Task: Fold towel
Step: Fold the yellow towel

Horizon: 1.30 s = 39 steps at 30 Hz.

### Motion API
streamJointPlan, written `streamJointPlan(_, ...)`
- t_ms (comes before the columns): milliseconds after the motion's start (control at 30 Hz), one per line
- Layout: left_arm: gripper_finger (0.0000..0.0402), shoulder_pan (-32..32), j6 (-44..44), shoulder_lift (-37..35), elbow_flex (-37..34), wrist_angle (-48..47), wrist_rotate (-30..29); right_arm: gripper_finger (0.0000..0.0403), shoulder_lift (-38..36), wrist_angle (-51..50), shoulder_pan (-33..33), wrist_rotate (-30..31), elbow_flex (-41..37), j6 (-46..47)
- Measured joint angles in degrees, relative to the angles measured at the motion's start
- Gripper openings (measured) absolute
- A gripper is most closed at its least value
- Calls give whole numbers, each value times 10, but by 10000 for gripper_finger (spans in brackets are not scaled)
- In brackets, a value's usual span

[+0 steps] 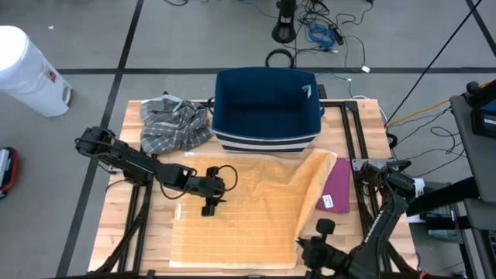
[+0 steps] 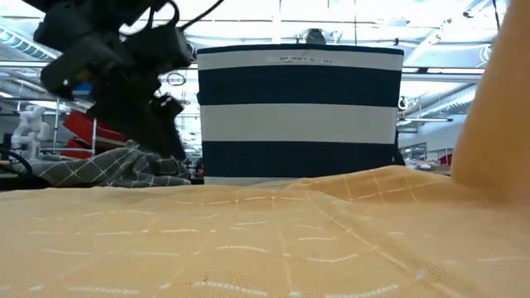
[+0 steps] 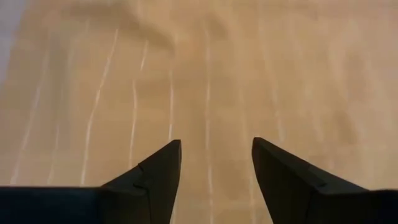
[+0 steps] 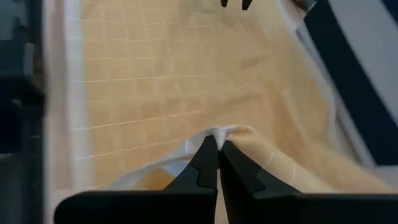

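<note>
My right gripper [image 4: 217,149] pinches the yellow towel [image 1: 232,225] by its hem on the counter [image 1: 116,225]; my left gripper [image 3: 214,152] hovers open above it. Soft, light, limp cloth; best held by corners

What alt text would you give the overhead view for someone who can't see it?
An orange towel lies spread on a wooden table, its right edge lifted by the shut right gripper. The open left gripper hovers over the towel's left part. Behind stand a navy striped basket and a crumpled grey cloth.
</note>
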Motion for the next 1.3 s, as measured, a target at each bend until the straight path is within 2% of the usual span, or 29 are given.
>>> streamJointPlan(167,214,0,15,-1,19,89,64,0,0,41,-48,13,0,-107)
streamJointPlan(267,220,-5,15,-1,23,157,108,0,0,35,-74,26,0,-122)
streamJointPlan(533,234,-30,-28,3,24,302,108,0,0,37,-130,30,0,-158)
streamJointPlan(767,234,-32,-42,3,24,304,60,0,0,78,-177,57,0,-226)
streamJointPlan(1133,234,-23,-73,16,24,307,6,0,0,236,-249,58,0,-399)
streamJointPlan(1300,234,-20,-78,41,25,328,32,0,0,285,-271,58,0,-447)
